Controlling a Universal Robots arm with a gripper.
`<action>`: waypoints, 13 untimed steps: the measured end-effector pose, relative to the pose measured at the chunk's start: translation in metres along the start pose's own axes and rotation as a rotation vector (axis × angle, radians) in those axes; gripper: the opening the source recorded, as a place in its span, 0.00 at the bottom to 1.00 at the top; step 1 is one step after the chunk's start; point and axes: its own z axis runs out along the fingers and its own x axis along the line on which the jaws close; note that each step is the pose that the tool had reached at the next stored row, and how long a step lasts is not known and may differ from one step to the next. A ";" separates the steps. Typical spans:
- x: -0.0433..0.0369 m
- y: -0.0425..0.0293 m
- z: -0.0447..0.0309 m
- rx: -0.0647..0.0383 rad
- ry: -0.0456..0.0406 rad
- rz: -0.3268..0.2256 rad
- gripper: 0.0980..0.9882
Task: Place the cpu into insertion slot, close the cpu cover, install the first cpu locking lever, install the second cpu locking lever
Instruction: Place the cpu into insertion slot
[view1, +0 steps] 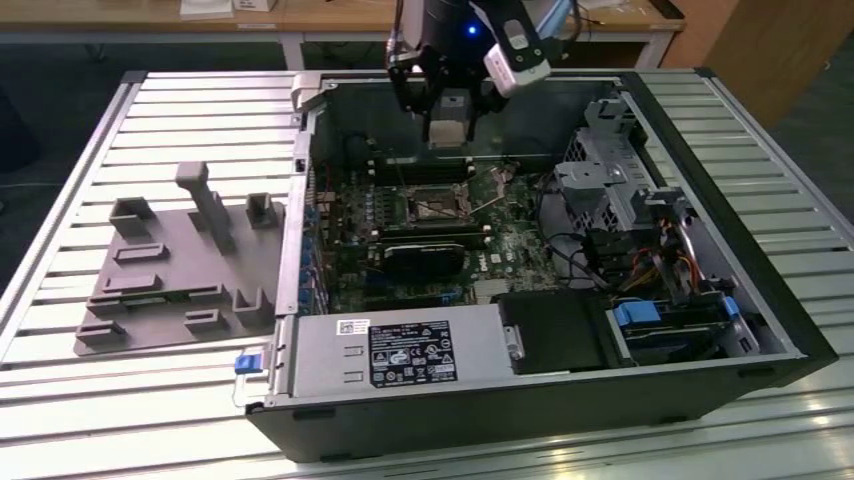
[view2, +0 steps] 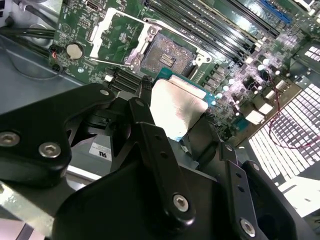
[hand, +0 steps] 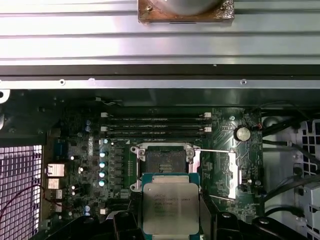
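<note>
Step 1, cpu placing, unseated | my gripper (view2: 172, 120) clamped on the cpu (hand: 171, 210) by opposite edges | cpu just short of the insertion slot (hand: 162, 161), raised above it | cpu cover (hand: 234, 175) flipped open beside slot | seating calls for squaring over slot and a level descent

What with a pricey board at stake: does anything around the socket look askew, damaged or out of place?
Nothing stands out. The gripper holds the cpu by its edges, just short of the open insertion slot in the first wrist view. The cpu cover is swung open beside the slot; no damage shows.
</note>
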 end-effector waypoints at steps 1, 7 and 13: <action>0.0000 -0.0002 0.0017 0.000 0.0000 0.000 0.49; -0.0002 -0.0012 0.0126 0.000 -0.0001 0.000 0.49; -0.0004 -0.0022 0.0235 0.000 -0.0002 0.000 0.49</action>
